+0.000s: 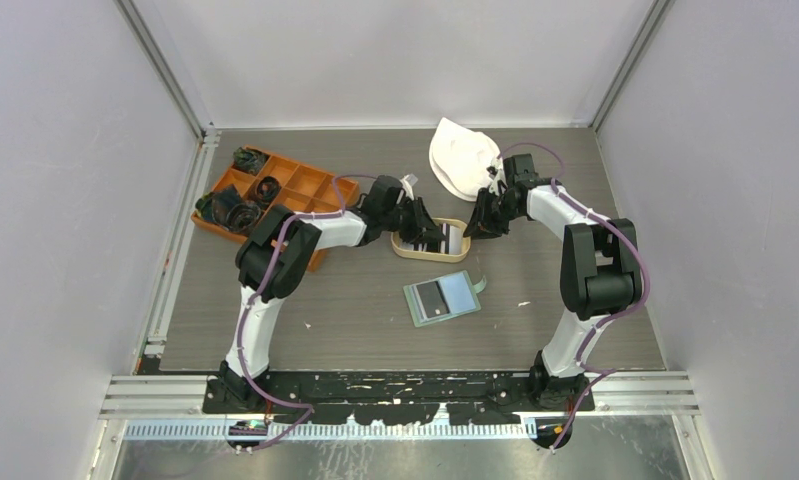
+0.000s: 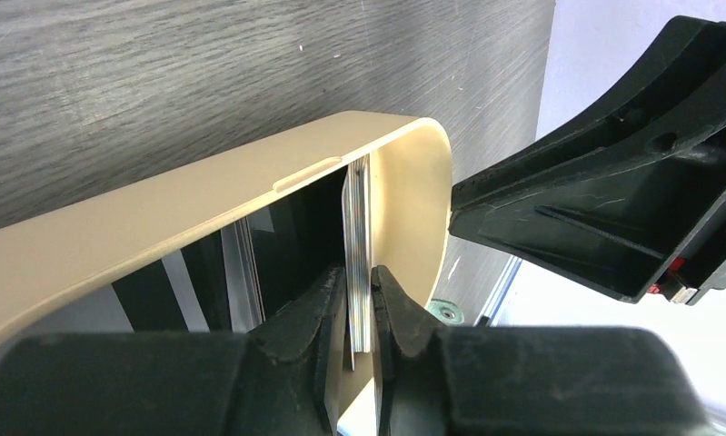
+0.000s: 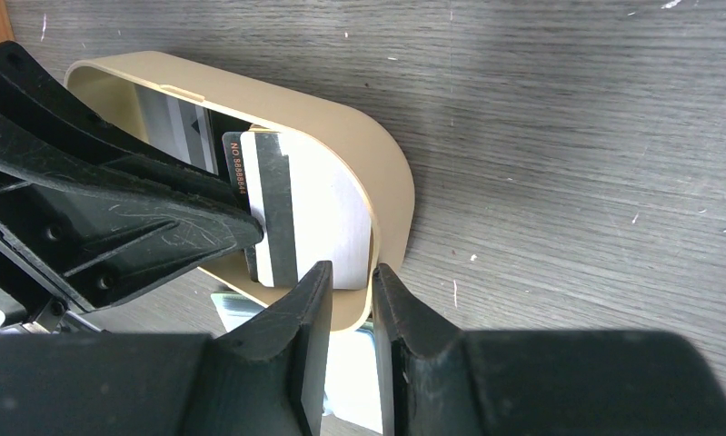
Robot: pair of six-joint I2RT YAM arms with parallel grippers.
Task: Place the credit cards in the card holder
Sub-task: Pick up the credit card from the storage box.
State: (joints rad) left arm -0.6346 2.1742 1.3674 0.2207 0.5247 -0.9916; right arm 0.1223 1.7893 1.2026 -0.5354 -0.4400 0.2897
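The credit cards [image 1: 437, 236] stand and lie in an oval tan tray [image 1: 411, 251] at mid-table. My left gripper [image 1: 422, 224] reaches into the tray from the left. In the left wrist view it [image 2: 360, 283] is shut on a small stack of cards [image 2: 357, 218] held on edge at the tray's [image 2: 204, 195] rounded end. In the right wrist view this stack [image 3: 282, 213] shows a black stripe. My right gripper [image 1: 478, 226] straddles the tray's right wall [image 3: 391, 195], part open. The sage-green card holder [image 1: 442, 298] lies open and flat in front of the tray.
An orange compartment box [image 1: 293, 190] with dark cord bundles [image 1: 237, 210] sits at the back left, behind the left arm. A white cloth item [image 1: 462, 160] lies at the back, behind the right gripper. Grey walls enclose the table on three sides.
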